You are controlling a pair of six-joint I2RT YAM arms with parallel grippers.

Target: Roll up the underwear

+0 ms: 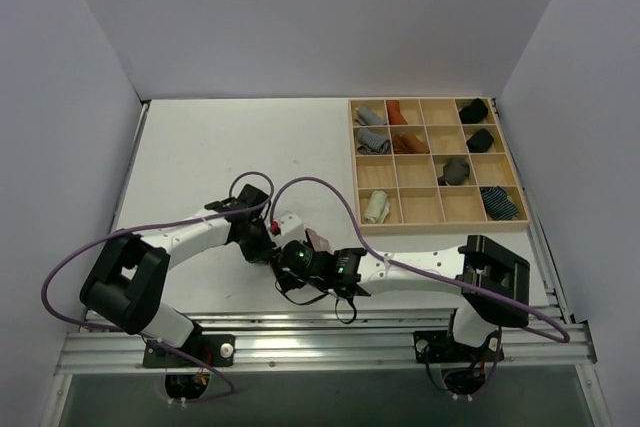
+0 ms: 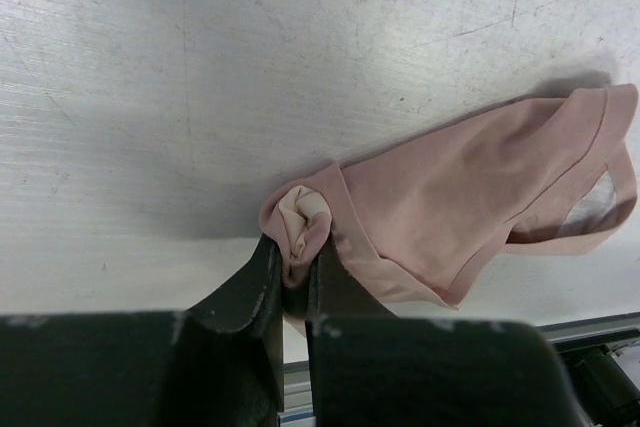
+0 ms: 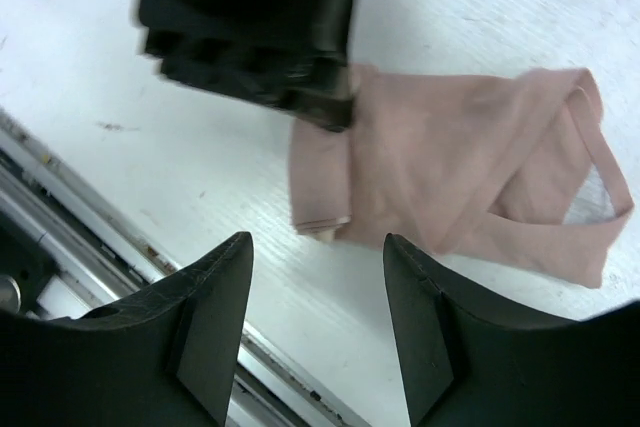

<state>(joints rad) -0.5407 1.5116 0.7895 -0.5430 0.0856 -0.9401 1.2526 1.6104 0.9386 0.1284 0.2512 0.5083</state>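
Bench: white and scuffed (image 1: 200, 147), walled in plain grey; I am working at its near edge, close to the rail.
Pink underwear (image 2: 450, 197): lies on the bench between my two arms, mostly flat, its open waistband end pointing away from the roll.
Rolled end (image 2: 300, 222): a small tight curl, beige lining at its core and pink wrapped round it.
Left jaws: clamped together on that curl, I judge to stop it springing open.
Right jaws: wide apart above the cloth beside the curl, holding nothing, so the left alone has it.
Progress: by my reckoning the roll is only begun; most of the cloth is unrolled.
Wooden tray (image 1: 352, 162): well apart at the far right, with finished rolls in its compartments, a pale roll (image 1: 376, 207) in the near-left one.
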